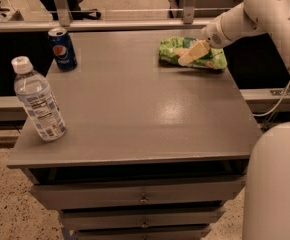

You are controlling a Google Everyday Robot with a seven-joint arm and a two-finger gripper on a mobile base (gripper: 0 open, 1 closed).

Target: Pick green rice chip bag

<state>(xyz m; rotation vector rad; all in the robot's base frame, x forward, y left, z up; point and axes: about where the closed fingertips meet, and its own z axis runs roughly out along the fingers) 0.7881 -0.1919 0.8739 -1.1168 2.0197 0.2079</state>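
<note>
The green rice chip bag [173, 52] lies flat at the far right of the grey tabletop [135, 109]. It is light green with white lettering. My gripper [190, 55] reaches in from the upper right on a white arm and sits over the middle of the bag, its pale fingers pointing down-left and hiding part of the bag.
A blue Pepsi can [63, 48] stands at the far left of the table. A clear water bottle [37, 101] stands near the front left edge. Drawers [142, 198] sit under the tabletop. A white robot body part [277, 184] fills the lower right corner.
</note>
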